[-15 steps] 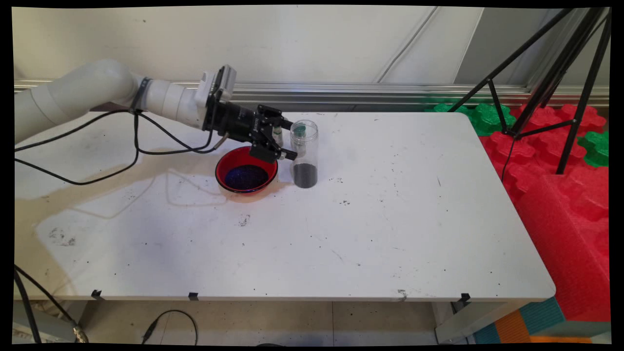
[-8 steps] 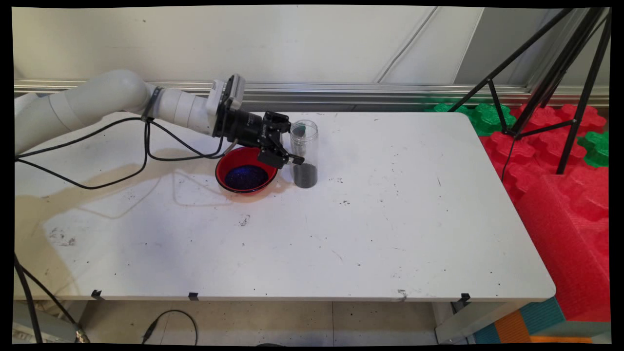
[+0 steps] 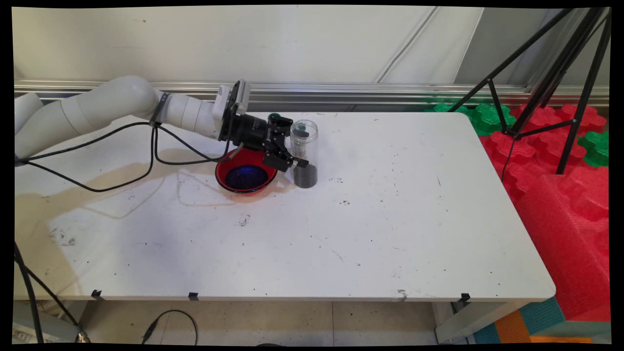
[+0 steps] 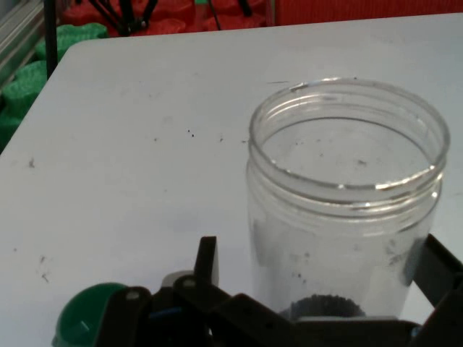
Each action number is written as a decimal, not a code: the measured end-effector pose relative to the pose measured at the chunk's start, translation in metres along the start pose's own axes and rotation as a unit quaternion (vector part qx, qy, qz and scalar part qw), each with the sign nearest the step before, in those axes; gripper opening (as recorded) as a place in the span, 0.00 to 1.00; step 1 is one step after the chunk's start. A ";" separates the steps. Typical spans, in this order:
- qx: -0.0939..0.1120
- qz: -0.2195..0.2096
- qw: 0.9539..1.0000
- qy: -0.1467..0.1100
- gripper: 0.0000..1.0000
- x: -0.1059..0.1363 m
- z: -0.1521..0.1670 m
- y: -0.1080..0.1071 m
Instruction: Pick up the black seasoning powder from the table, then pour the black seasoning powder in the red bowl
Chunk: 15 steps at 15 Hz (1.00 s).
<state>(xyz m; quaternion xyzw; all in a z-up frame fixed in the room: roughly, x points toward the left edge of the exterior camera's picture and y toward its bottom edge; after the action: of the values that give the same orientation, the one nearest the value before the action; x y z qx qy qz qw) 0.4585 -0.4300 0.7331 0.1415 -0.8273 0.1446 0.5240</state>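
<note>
Main view
Pincer: the black gripper (image 3: 294, 157) reaches in from the left, fingers spread and straddling the clear jar (image 3: 304, 153) about halfway up its wall.
Jar: upright on the white table (image 3: 390, 219), mouth open, dark grains in its bottom.
Bowl: a red bowl (image 3: 246, 171) with dark contents stands just left of the jar, under the gripper's wrist.
Green cap: a small green cap (image 3: 274, 117) shows just left of the jar, behind the gripper.

Hand view
Pincer: the gripper (image 4: 318, 278) has one finger on each side of the jar (image 4: 343, 195), apart.
Green cap: the cap (image 4: 90, 314) lies left of the jar, at the bottom edge.
</note>
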 end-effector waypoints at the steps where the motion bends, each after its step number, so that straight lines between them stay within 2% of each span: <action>1: 0.000 0.000 1.000 0.001 1.00 -0.001 0.001 0.000; 8: -0.004 0.003 1.000 0.006 1.00 -0.005 0.008 -0.002; 9: -0.005 0.004 1.000 0.007 0.00 -0.005 0.008 -0.002; 15: -0.011 0.006 1.000 0.010 0.00 -0.006 0.007 -0.001</action>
<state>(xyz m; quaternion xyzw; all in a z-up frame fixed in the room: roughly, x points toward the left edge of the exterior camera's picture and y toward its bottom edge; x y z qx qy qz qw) 0.4554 -0.4336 0.7246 0.1287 -0.8243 0.1399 0.5332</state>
